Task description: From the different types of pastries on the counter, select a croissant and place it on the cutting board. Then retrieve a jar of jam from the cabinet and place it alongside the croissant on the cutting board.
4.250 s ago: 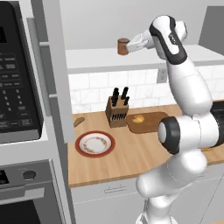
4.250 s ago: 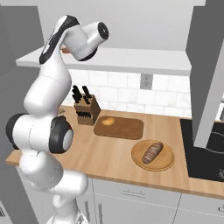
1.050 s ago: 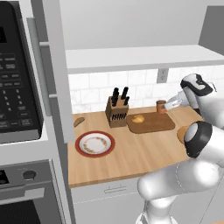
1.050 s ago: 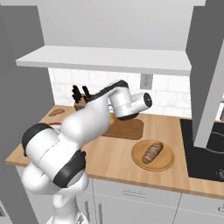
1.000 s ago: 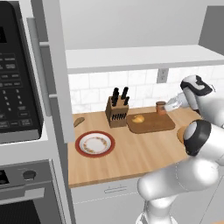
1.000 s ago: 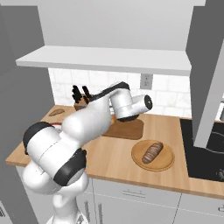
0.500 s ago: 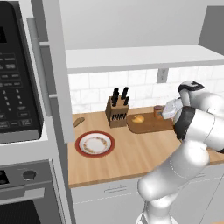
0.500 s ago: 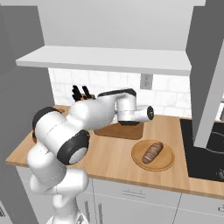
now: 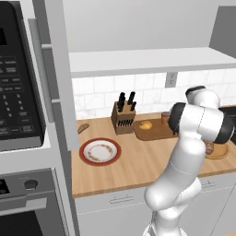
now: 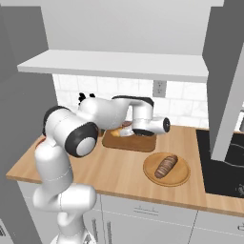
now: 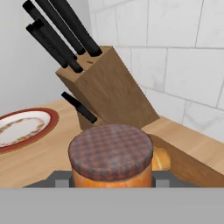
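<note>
While the arm reaches low over the back of the counter (image 9: 120,168), the gripper (image 11: 111,183) has its fingers spread wide around the jam jar (image 11: 111,157), which sits at the bottom centre of the hand view with its checked lid facing the camera. Just behind the jar on its right in that view peeks the golden croissant (image 11: 160,159), lying on the cutting board (image 11: 183,164).

In the left base view the jar (image 9: 165,118) shows as a small brown cylinder at the right end of the cutting board (image 9: 154,131), right of centre, partly hidden by the arm's dark elbow joint. The croissant (image 9: 145,125) lies at the left end of the board, just right of the knife block (image 9: 122,120). A red-rimmed plate (image 9: 100,151) lies lower left of the block on the counter, and a small brown pastry (image 9: 83,127) lies near the cabinet edge at centre left.

In the right base view the cutting board (image 10: 136,142) lies at centre under the wrist, the croissant (image 10: 116,133) at its left end. Lower right of the board, a round wooden plate (image 10: 167,169) holds a dark loaf (image 10: 166,166). Whether the jar rests on the board or hangs just above it cannot be told.
</note>
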Motion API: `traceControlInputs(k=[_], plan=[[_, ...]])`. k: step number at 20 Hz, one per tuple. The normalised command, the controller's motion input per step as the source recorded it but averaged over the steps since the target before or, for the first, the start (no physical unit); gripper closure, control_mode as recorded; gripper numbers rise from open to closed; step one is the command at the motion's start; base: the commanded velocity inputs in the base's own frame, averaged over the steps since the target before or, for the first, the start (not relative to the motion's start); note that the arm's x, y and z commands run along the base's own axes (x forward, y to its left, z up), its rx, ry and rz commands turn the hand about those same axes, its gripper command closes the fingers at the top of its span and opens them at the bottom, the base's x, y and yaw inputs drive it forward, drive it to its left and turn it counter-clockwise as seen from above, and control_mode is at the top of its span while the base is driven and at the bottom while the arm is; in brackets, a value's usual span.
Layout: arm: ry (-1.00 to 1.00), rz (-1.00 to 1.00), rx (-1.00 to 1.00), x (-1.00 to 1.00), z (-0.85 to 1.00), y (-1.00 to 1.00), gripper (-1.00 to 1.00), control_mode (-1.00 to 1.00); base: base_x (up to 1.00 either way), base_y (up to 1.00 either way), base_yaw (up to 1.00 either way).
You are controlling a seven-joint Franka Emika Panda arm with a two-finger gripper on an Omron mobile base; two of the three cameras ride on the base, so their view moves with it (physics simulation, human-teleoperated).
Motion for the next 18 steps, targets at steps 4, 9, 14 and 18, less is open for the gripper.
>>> traceControlInputs(k=[4, 9, 14, 18], plan=[[0.00, 0.00, 0.00, 0.18, -0.38, -0.10, 1.00, -1.00, 0.00, 0.00, 0.00], [0.00, 0.00, 0.00, 0.22, -0.33, -0.06, 1.00, -1.00, 0.00, 0.00, 0.00], [0.00, 0.00, 0.00, 0.28, -0.28, -0.05, 1.00, -1.00, 0.00, 0.00, 0.00], [-0.01, 0.00, 0.00, 0.34, -0.31, -0.02, 1.00, -1.00, 0.00, 0.00, 0.00]])
